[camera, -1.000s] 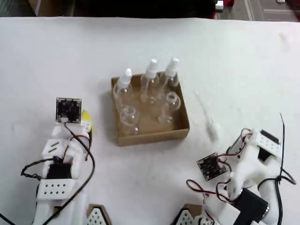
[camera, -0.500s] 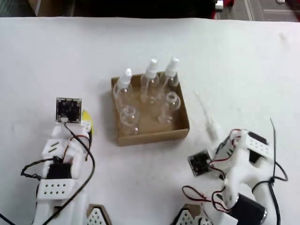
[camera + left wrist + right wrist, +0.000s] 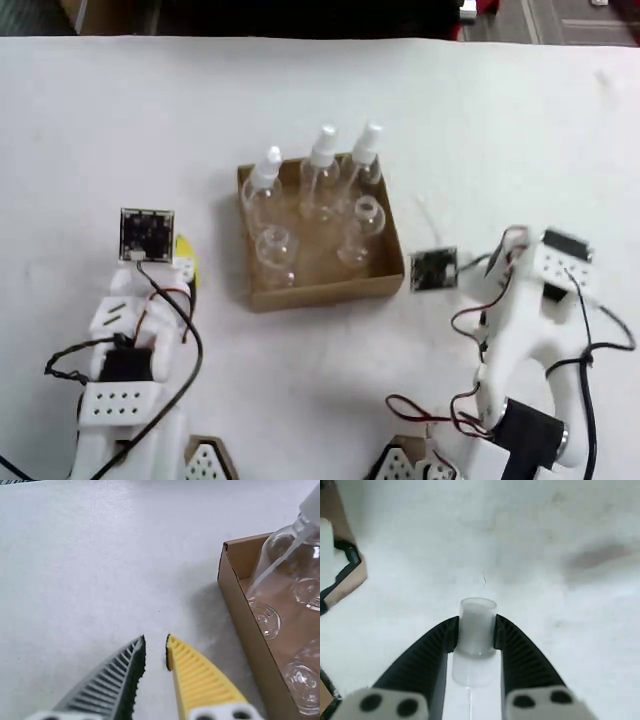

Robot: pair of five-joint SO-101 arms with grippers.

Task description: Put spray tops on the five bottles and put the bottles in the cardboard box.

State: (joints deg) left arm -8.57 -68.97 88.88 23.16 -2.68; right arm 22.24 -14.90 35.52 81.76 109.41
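Your right claw is clenching a spray top between its jaws. The top's long axis is running along the jaws, with its head pointing out past the tips and its thin tube trailing back toward the wrist. That arm is hanging just off the cardboard box, at about 4 o'clock. Your left claw is resting all but closed on nothing at the box's 8 o'clock, and five bottles are standing upright inside, three capped toward 12 o'clock and two open-necked toward 6.
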